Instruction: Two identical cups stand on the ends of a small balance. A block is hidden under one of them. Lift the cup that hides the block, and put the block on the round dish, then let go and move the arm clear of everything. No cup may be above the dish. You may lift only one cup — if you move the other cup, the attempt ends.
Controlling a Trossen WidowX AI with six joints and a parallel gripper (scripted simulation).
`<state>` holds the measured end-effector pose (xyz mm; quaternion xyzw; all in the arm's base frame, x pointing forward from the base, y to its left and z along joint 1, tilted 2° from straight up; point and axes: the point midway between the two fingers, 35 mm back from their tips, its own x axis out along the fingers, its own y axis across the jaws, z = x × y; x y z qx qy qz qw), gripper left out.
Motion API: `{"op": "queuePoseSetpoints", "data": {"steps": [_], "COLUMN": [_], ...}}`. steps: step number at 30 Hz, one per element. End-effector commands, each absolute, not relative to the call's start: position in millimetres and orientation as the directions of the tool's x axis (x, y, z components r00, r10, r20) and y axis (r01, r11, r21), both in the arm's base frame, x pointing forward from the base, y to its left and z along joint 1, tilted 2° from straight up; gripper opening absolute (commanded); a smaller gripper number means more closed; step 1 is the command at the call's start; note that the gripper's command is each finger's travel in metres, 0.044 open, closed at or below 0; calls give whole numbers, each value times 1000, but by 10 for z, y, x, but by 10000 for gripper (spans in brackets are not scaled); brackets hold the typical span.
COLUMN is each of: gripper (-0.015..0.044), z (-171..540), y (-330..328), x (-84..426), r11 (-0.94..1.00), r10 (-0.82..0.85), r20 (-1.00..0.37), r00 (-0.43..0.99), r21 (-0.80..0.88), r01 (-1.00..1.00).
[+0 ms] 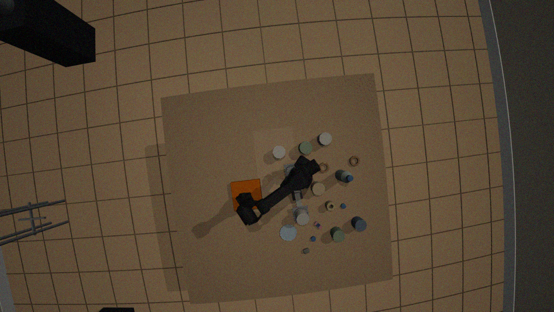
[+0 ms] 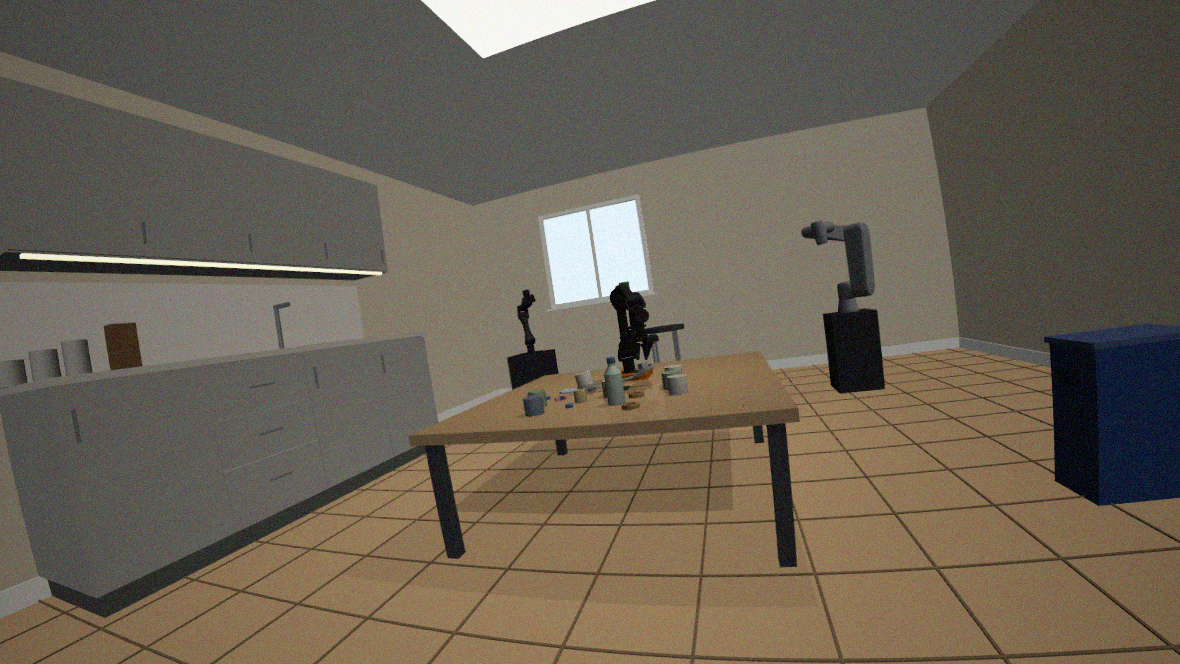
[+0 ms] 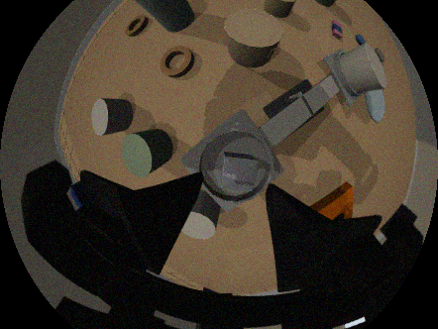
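A small grey block (image 3: 239, 171) lies inside the round rim of the balance's (image 3: 289, 120) (image 1: 297, 198) uncovered end. My gripper (image 3: 235, 183) is partly open above that end, its fingertips on either side of the rim in the wrist view, nothing between them. The top view has the fingertips hidden under the arm. One whitish cup (image 1: 279, 152) (image 3: 200, 225) stands upright on the table beside the uncovered end. The other cup (image 1: 302, 217) (image 3: 362, 69) stands on the balance's far end. The pale blue dish (image 1: 288, 232) (image 3: 377, 106) lies beside that end, with no cup above it.
A tan cylinder (image 1: 318, 188) (image 3: 253, 30) stands beside the balance. A green cylinder (image 1: 305, 147) (image 3: 136, 155) and a white one (image 1: 325, 138) (image 3: 100, 117) stand at the other side. An orange piece (image 1: 246, 186) (image 3: 337, 202) lies near the arm's base. A bottle (image 1: 343, 175) (image 2: 614, 388) stands farther out.
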<state>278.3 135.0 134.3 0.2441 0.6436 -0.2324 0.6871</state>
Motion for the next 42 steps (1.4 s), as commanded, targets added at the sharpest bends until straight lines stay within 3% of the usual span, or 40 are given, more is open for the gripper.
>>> {"op": "queuePoseSetpoints", "data": {"steps": [1,20,23,32,37,42], "gripper": [260,260,181,121,0,0], "z": [1274,993,993,993,1050,1246], "y": [1343,1338,1338,1338,1348,1361], "x": [2784,2796,2796,2796,2804,2815], "r11": [776,776,776,776,779,779], "r10": [-9,-9,-9,-9,-6,-6], "r20": [-998,-998,-998,-998,-998,-998], "r00": [60,60,60,60,61,61], "r21": [31,31,31,31,33,33], "r01": [630,630,630,630,626,626]}}
